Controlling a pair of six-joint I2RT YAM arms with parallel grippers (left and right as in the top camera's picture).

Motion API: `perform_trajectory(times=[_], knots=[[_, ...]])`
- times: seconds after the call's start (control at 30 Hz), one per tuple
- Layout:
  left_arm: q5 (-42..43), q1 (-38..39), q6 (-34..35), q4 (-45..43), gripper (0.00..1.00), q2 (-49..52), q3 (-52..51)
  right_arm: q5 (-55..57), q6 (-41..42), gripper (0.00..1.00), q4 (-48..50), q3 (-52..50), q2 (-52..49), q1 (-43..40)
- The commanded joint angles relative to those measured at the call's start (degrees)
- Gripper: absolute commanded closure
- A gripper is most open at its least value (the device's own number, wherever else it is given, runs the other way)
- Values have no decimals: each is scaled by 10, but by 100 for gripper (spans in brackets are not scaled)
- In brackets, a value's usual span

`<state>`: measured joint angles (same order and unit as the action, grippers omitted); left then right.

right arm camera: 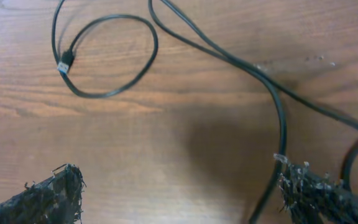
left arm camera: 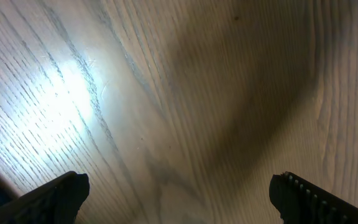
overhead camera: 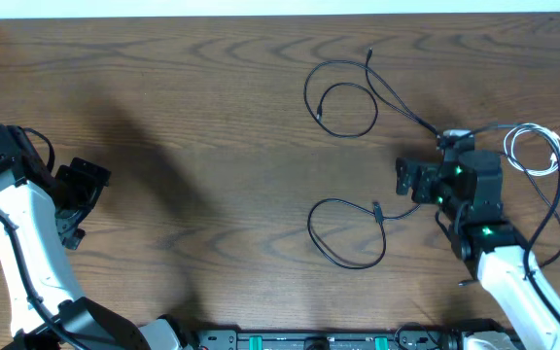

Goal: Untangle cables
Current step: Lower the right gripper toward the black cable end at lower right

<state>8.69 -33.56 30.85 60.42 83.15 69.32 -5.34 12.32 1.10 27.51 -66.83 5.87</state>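
Since both arms are free-handed, every risk lies ahead. Right gripper (right arm camera: 185, 200): jaws spread wide, nothing between them, hovering low over the table (overhead camera: 192, 117). Left gripper (left arm camera: 179, 194): equally wide, empty, far off at the left edge above bare wood.

Cables all sit on the right half.
- One black loop (overhead camera: 310, 222) lies near mid-table, just left of the right gripper.
- A second black loop (right arm camera: 156, 45) sits farther out, its plug (right arm camera: 64, 62) resting inside the ring.
- A long black strand (right arm camera: 283, 127) runs down to the right-hand finger (right arm camera: 312, 190); touching or just beside, cannot tell.
- The white cable (overhead camera: 542, 167) is coiled close against the right arm's far side.

Likely trouble:
- A closing pinch could catch that strand off-centre, so it slips out or rolls.
- Pulling with no second hold would probably drag the whole bundle, and the loop could cinch on its plug.
- Black runs pass by the right arm, so a sweep may snag them or haul the white coil along.
- The left arm has a long reach to help.
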Motion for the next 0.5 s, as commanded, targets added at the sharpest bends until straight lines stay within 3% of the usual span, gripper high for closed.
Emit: perform_trajectory(times=[0.0, 0.47], knots=[[-3, -2, -2, 3, 2, -3, 5, 8, -12, 1, 19, -42, 36, 5], [-3, -2, -2, 3, 2, -3, 5, 14, -12, 1, 137, -243, 228, 5]])
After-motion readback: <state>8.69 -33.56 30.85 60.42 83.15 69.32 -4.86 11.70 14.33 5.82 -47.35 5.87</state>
